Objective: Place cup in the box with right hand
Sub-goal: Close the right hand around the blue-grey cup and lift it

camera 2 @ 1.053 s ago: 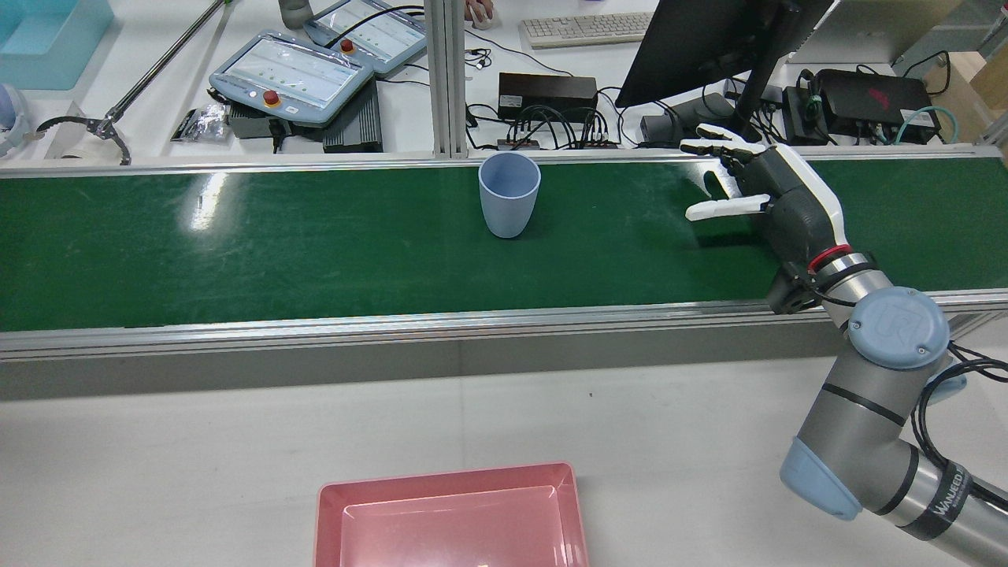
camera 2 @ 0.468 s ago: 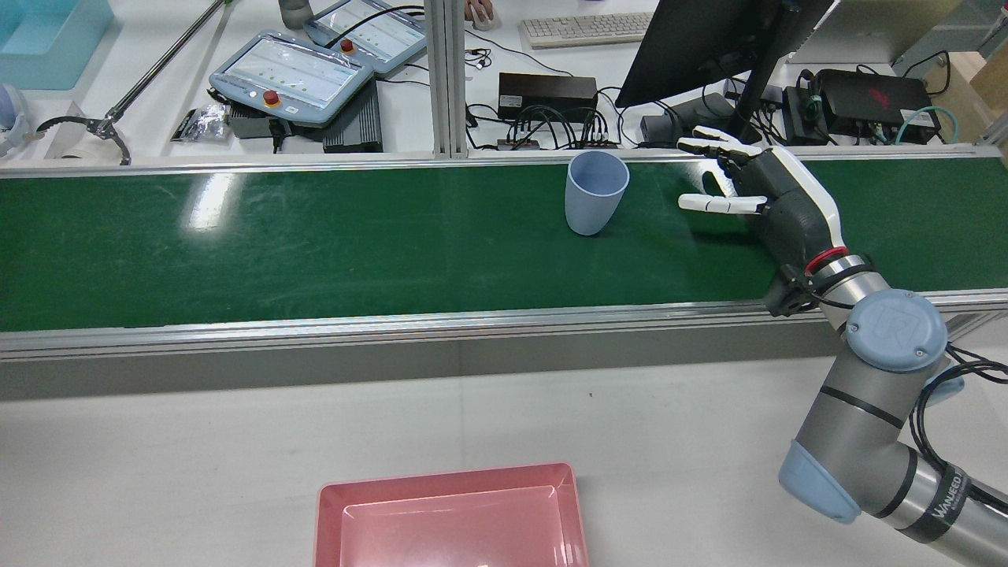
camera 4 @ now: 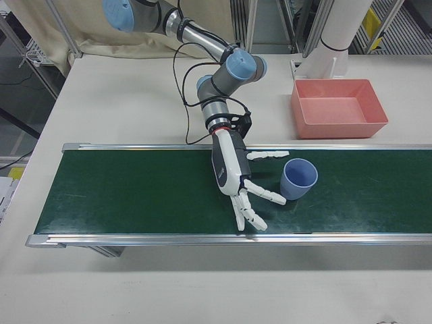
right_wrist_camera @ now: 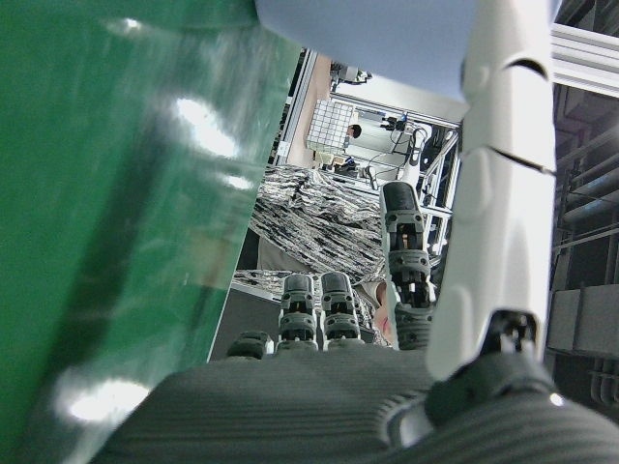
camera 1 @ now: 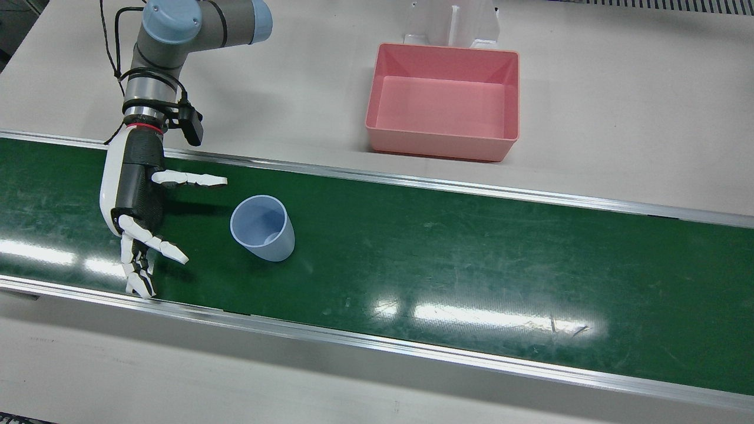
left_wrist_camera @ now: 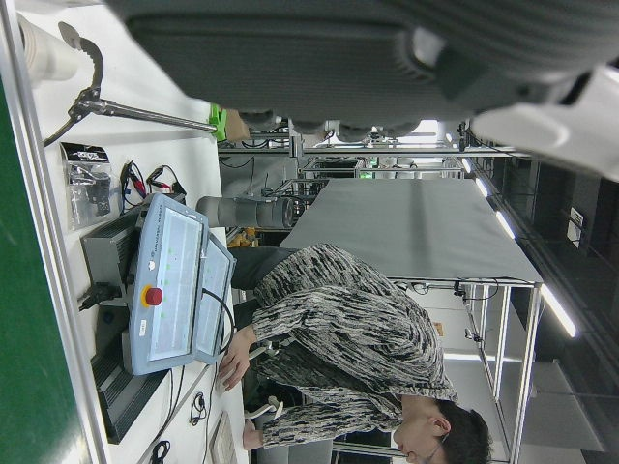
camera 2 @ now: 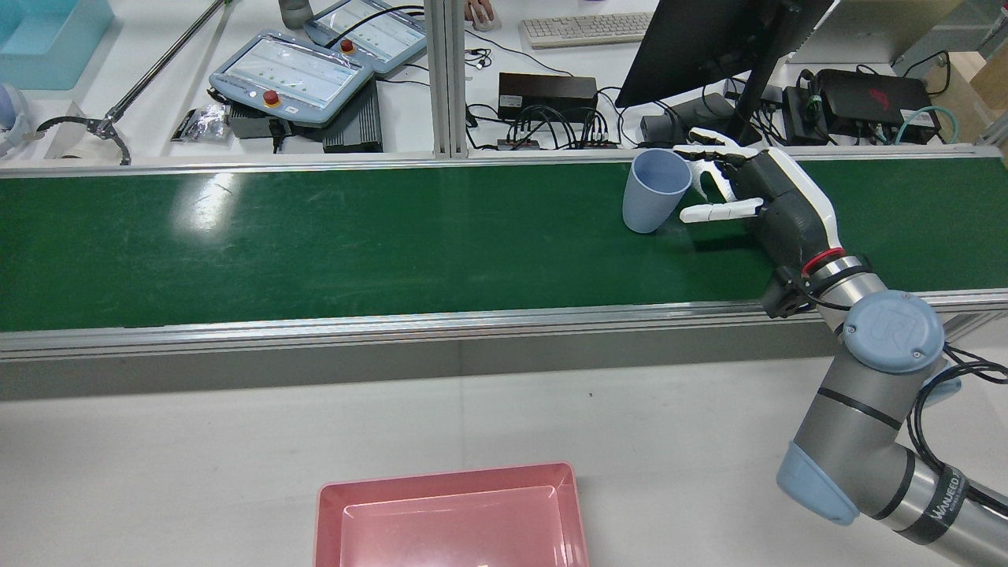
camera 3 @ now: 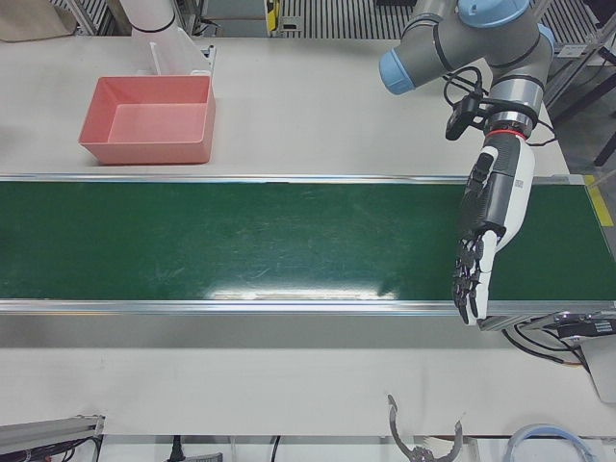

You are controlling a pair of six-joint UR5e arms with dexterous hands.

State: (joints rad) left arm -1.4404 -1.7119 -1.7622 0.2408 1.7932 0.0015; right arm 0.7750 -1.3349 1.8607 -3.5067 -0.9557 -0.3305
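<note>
Cup: light blue, standing upright on the green belt, open end up, with nothing inside it. It sits near the far edge of the belt in the rear view.
Right hand: low over the belt, just beside the cup. Its fingers are spread wide apart and it holds nothing. In the rear view one finger reaches out next to the cup's lower side, and the other fingers are up by the rim. It is not clear if any finger touches the cup.
Left hand: over the other end of the belt, well away from the cup. Its fingers point nearly level toward the belt's edge, stretched out and a little apart. It holds nothing.
Box: pink, with nothing in it, on the white table beside the belt, on the robot's side. It is well apart from the cup.
Person: in a patterned top, seen in the left hand view behind the belt, with a hand near a screen that has a red button.
</note>
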